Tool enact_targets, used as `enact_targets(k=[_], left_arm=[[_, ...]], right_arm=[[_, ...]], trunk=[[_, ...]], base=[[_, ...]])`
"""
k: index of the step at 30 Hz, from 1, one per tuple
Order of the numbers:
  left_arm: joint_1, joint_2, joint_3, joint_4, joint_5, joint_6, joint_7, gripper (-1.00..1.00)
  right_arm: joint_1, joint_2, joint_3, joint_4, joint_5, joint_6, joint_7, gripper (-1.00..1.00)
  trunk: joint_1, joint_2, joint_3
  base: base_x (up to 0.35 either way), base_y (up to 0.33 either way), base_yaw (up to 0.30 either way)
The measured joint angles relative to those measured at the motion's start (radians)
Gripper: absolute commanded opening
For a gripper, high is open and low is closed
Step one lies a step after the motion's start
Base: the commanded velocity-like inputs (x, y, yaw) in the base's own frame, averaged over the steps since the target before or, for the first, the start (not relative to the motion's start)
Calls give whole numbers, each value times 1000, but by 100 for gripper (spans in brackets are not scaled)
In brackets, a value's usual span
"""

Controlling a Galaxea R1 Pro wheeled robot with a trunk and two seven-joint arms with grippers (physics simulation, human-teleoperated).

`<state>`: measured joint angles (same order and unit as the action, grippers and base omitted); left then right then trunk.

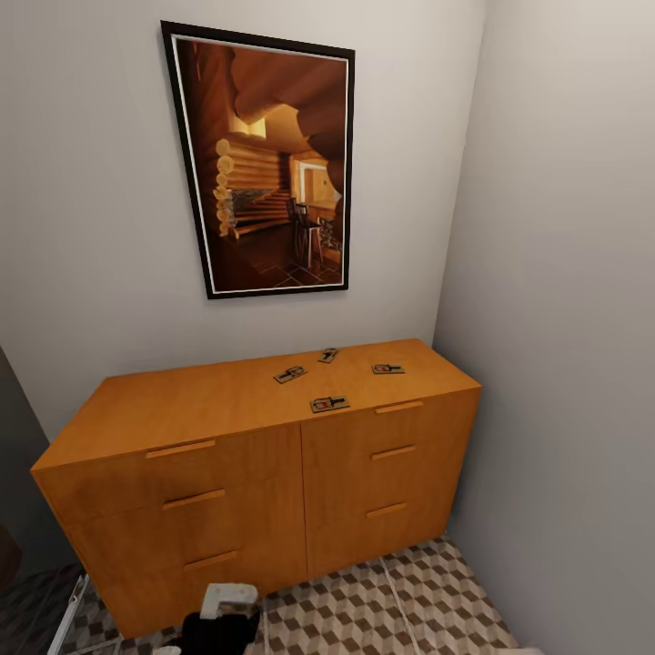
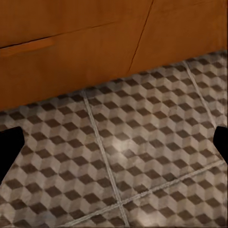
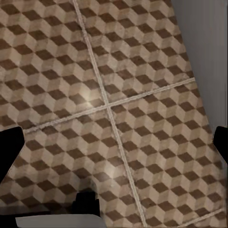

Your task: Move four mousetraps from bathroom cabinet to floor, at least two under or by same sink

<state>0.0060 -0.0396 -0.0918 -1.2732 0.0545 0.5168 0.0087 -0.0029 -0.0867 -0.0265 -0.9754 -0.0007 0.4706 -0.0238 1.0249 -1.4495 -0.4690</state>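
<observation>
Nearest the robot, both arms hung low over the bathroom floor [image 2: 142,142] of large square tiles printed with brown, beige and cream cubes. In the left wrist view the left gripper [image 2: 114,142] stood wide open and empty, one dark fingertip at each side edge of the picture and bare tile between them; just beyond the fingers rose the base of the low orange-brown wooden cabinet [image 1: 264,473]. The right gripper [image 3: 114,147] was spread just as wide with nothing held, patterned tile between and beyond its fingers and a grey wall [image 3: 204,38] to one side.

Farther off and well above both pairs of fingers, the four small flat tan mousetraps sat on the cabinet's top towards its right end: the front one [image 1: 329,403] close to the front edge, one [image 1: 290,374] behind it to the left, one [image 1: 387,368] to the right and one [image 1: 328,355] at the back. A black-framed picture of a log cabin interior [image 1: 268,164] hung on the wall behind.

The step in hand looked to be the first reach. It would likely go best by lifting one open gripper clear of the drawer handles, coming down over the front trap first, and closing across the board's narrow sides, not on the wire. Pushing a thin board along the smooth top seemed the main risk.
</observation>
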Motion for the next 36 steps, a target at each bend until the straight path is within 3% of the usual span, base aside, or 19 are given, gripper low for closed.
enact_targets(k=[5, 9, 10, 13, 15, 22, 29, 30, 36], left_arm=[[-2, -26, -86, -165, -7, 86, 1, 100], [-13, -70, -167, -225, -19, 117, 1, 100], [-63, -111, -246, -249, -46, 132, 1, 100], [-145, -134, -309, -258, -78, 149, 0, 100], [-177, -135, -325, -260, -85, 158, -1, 100], [-425, -135, -384, -265, -108, 236, -3, 100], [-646, -135, -396, -266, -111, 273, -3, 100], [-647, -135, -396, -266, -110, 273, -3, 100], [-803, -135, -397, -265, -111, 318, -3, 100]], right_arm=[[0, -2, -3, -102, 1, 62, -16, 100], [-1, -3, -4, -158, 2, 88, -38, 100], [-4, -3, -5, -185, 3, 99, -68, 100], [-16, -3, -5, -194, 2, 104, -92, 100], [-22, -3, -5, -196, 2, 105, -99, 100], [-64, -3, -5, -196, 0, 111, -120, 100], [-96, -4, -5, -195, 0, 115, -125, 100], [-96, -3, -5, -195, 0, 115, -125, 100], [-120, -3, -5, -196, 0, 147, -127, 100]], trunk=[[0, 0, 0], [0, 0, 0], [0, 0, 0], [0, 0, 0], [0, 0, 0], [0, 0, 0], [0, 0, 0], [0, 0, 0], [0, 0, 0]], base=[[0, 0, 0], [0, 0, 0], [0, 0, 0], [0, 0, 0], [0, 0, 0], [0, 0, 0], [0, 0, 0], [0, 0, 0], [0, 0, 0]])
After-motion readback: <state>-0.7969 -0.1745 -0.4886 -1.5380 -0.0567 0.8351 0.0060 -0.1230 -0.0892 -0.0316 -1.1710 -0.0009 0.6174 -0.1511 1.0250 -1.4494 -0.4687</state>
